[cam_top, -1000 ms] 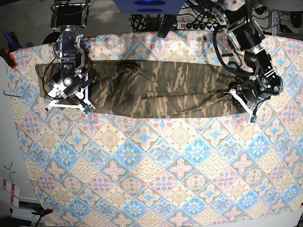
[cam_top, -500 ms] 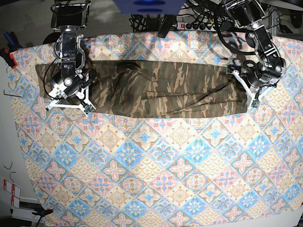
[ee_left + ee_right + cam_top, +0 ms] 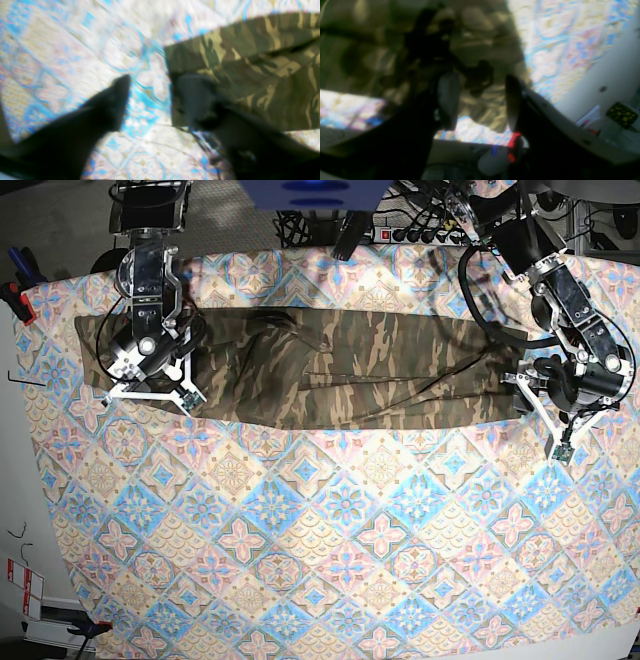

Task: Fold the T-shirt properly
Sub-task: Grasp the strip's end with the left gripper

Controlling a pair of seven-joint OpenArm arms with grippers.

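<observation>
Nearest in the base view we see the bare stretch of the tablecloth (image 3: 340, 560), its blue, pink and tan tiles covering the counter. Beyond it the T-shirt (image 3: 330, 370) lies as a long, narrow camouflage band running side to side across the far part of the cloth, flat with a few creases. At its one end we find the left gripper (image 3: 548, 420), just off the shirt's edge over the tablecloth; in the left wrist view its jaws stand well apart, one fingertip (image 3: 120, 85) above bare tablecloth (image 3: 75, 50) and the other above the corner of the T-shirt (image 3: 250, 70), with nothing held between them. At the opposite end the right gripper (image 3: 148, 394) hangs over the shirt near its end. The right wrist view is blurred, yet we make out its two pads (image 3: 448, 97) parted with a gap between them and the T-shirt (image 3: 480, 52) below; we cannot tell whether they touch the fabric, and nothing appears pinched.
</observation>
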